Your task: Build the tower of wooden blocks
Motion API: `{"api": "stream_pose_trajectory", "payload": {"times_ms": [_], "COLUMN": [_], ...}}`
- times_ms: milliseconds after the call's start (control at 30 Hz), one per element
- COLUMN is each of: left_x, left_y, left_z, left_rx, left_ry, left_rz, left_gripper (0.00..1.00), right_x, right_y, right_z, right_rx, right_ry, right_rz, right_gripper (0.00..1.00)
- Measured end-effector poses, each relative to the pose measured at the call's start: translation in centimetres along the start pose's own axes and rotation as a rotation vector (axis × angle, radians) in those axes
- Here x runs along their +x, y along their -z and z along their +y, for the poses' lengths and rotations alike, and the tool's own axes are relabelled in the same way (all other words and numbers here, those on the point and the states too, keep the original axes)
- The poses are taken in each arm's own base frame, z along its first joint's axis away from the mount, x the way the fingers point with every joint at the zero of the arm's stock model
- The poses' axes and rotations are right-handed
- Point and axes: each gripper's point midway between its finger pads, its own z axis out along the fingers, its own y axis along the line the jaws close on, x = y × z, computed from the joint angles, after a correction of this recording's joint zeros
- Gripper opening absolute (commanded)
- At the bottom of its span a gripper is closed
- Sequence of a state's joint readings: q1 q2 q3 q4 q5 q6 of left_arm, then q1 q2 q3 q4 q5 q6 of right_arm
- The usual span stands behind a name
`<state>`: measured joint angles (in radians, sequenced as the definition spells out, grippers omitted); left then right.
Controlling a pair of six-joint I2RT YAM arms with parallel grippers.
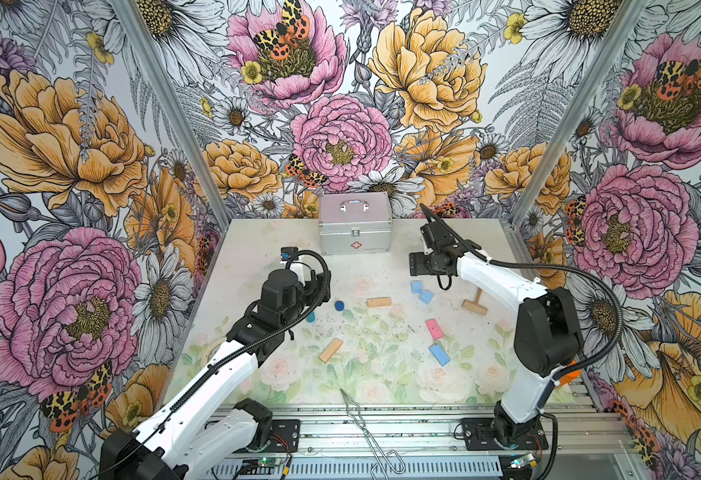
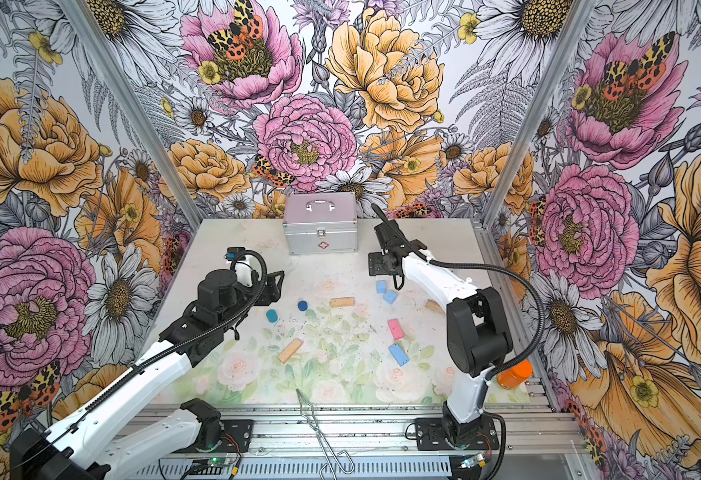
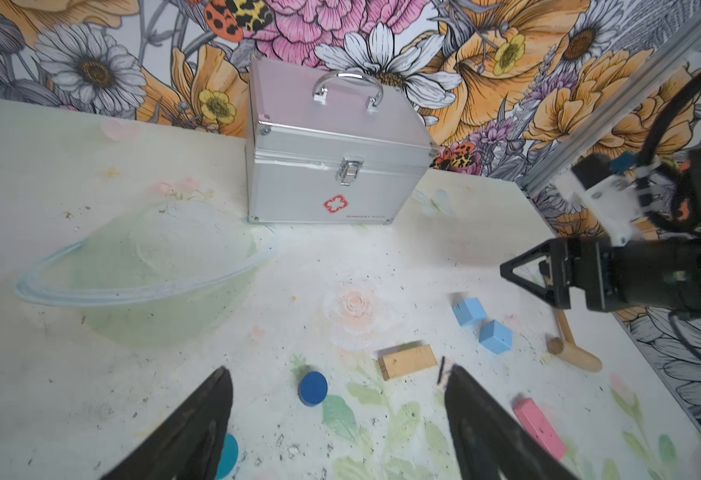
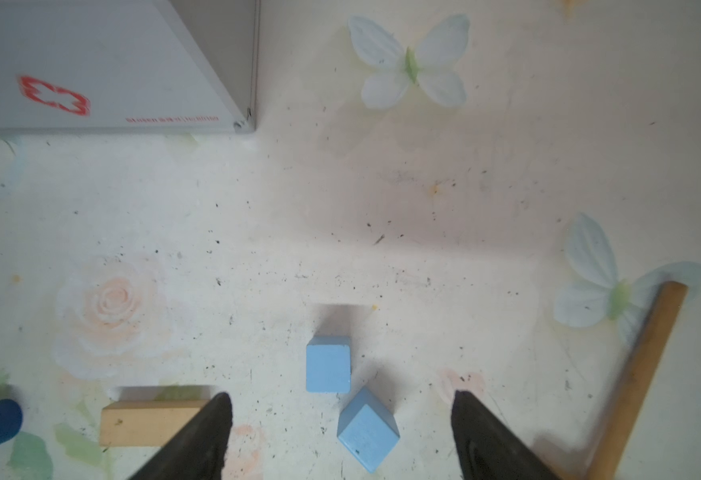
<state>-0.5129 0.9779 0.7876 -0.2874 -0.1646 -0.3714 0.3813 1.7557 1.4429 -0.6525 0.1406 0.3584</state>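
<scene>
Two light blue cubes (image 1: pixel 416 286) lie right of centre in both top views, just below the gaping, empty right pincer (image 4: pixel 340 397); the left pincer (image 3: pixel 338 369), likewise gaping and empty, is farther.

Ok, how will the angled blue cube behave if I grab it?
Likely stiff and light: the cube looks like solid painted wood. Flat faces, so it should slide, not roll. It sits corner-on to the open right gripper, so closing could twist it or bump the other cube.

White arm links (image 1: pixel 224 370), black joints (image 1: pixel 548 328), ribbed black cables (image 1: pixel 564 268)
</scene>
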Motion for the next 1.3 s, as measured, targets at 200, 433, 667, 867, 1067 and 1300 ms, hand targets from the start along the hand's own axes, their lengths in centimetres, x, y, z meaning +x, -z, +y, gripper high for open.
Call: {"api": "stream_pose_trajectory", "payload": {"times_ms": [200, 433, 667, 867, 1067, 1300], "left_x": [5.0, 11.8, 15.5, 16.3, 17.0, 18.8], "left_y": [0.0, 0.1, -0.2, 0.6, 1.0, 0.9], "left_z": [0.2, 0.1, 0.4, 1.4, 2.0, 2.8], "left_rx": [-0.092, -0.213, -0.339, -0.419, -0.462, -0.529], "left_ry": [0.097, 0.164, 0.245, 0.362, 0.423, 0.46], "left_rz": [0.205, 0.429, 0.546, 0.55, 0.553, 0.586], "left_gripper": [0.74, 0.73, 0.73, 0.77, 0.78, 0.8], "right_x": [-4.3, -2.9, -0.7, 0.4, 0.8, 0.6], "right_y": [5.6, 5.4, 3.5, 2.5, 2.2, 2.3], "right_z": [0.8, 1.4, 1.6, 1.7, 1.6, 1.7], "right_rx": [-0.044, -0.106, -0.136, -0.149, -0.151, -0.161], "right_ry": [-0.059, -0.133, -0.161, -0.17, -0.178, -0.183], "right_rz": [-0.223, -0.284, -0.25, -0.242, -0.238, -0.247], "right_gripper": [0.85, 0.85, 0.85, 0.86, 0.86, 0.86]}}
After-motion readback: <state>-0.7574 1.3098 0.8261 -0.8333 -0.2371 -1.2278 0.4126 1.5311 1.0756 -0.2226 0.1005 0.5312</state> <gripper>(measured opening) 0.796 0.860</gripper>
